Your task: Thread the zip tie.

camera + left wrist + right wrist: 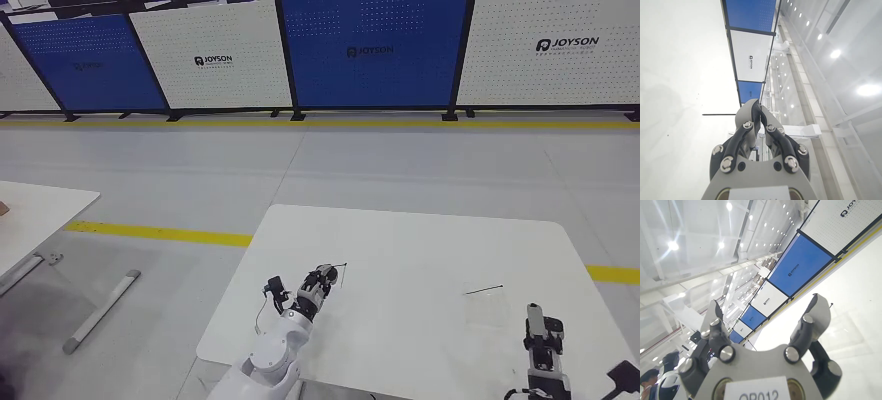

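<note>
The left gripper (324, 276) sits over the near-left part of the white surface (420, 235), its fingers (745, 113) pressed together on a thin black zip tie (336, 266). In the top view the tie's long axis runs roughly left to right across the fingertips, and its free end sticks out to the right. In the left wrist view a straight length of it ends in a pointed tip over the surface. A second zip tie (484, 290) lies flat on the right part of the surface, also running roughly left to right, its right end a little farther away. It lies far-left of the right gripper (541, 320) and apart from it. In the right wrist view, what seems to be its small square head (831, 304) shows just past one fingertip. The right gripper's fingers (818, 306) are spread wide with nothing between them. Each gripper carries a white label (757, 389) at the base. The one on the right gripper has dark characters cut off by the picture's edge. Blue panels (370, 50) and white panels (215, 55) on the far side of the floor each bear a small dark logo.
</note>
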